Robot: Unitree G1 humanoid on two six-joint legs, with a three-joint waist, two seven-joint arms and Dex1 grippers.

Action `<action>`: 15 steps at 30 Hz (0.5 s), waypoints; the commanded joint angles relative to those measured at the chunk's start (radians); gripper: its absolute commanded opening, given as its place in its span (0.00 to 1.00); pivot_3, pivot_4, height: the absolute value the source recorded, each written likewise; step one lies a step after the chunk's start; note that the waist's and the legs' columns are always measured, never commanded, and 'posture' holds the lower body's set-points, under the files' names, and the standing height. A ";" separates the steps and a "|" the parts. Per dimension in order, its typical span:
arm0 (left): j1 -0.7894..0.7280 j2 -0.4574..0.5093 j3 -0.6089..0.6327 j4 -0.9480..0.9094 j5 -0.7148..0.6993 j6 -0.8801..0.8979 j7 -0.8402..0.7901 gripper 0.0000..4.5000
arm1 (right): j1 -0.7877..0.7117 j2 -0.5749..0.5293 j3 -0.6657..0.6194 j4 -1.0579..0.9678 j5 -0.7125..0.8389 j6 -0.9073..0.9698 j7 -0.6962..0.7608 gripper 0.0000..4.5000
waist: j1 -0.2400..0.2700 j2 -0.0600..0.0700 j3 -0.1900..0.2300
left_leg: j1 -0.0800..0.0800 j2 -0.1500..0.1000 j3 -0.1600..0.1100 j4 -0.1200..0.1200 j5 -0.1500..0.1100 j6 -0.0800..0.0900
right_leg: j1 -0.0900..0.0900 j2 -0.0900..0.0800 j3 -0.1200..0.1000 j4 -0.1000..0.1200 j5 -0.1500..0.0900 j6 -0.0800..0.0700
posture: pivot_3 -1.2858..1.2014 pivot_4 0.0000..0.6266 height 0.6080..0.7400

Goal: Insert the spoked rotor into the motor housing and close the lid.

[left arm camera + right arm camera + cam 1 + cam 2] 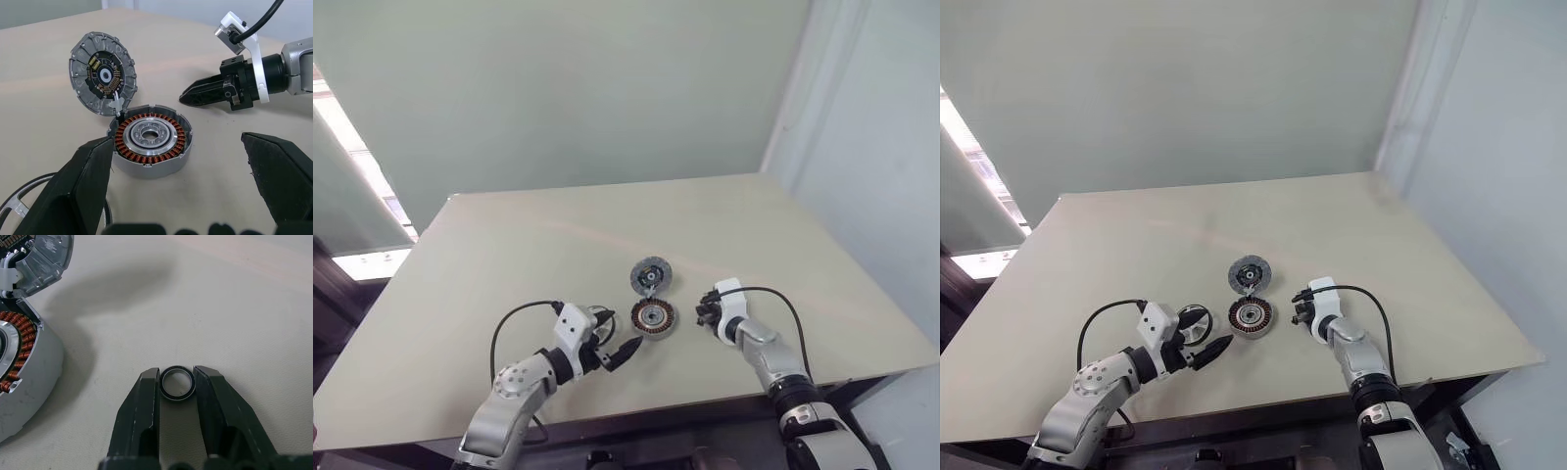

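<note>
1. While the lid stands tilted open, hinged at the motor housing on the table, the spoked rotor lies beside the housing.
2. The left gripper is held wide open.
3. A small ring is clamped in the right gripper.

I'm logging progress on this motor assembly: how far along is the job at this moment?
Early. Done: the lid already stands open, hinged up behind the motor housing, whose copper windings are exposed. In hand: the right end effector is shut on a small black ring, beside the housing. Left: the spoked rotor lies on the table by the open left end effector, not inserted; the lid isn't closed.
</note>
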 commanded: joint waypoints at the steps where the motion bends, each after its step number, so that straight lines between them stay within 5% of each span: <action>1: -0.015 0.000 0.005 -0.028 0.007 -0.013 0.003 1.00 | 0.000 -0.008 -0.005 -0.069 0.002 0.005 -0.001 0.17 | 0.000 0.000 0.000 | 0.000 0.000 0.000 0.000 0.000 0.000 | 0.000 0.000 0.000 0.000 0.000 0.000 | 0.52 0.00 1.00; 15: 0.039 0.033 0.093 0.019 -0.007 -0.044 0.002 1.00 | 0.036 0.016 0.097 -0.468 0.007 0.196 0.045 0.17 | -0.003 0.000 0.000 | -0.002 0.000 -0.001 0.000 0.000 0.000 | -0.002 0.000 0.000 0.000 0.000 0.000 | 0.52 0.00 1.00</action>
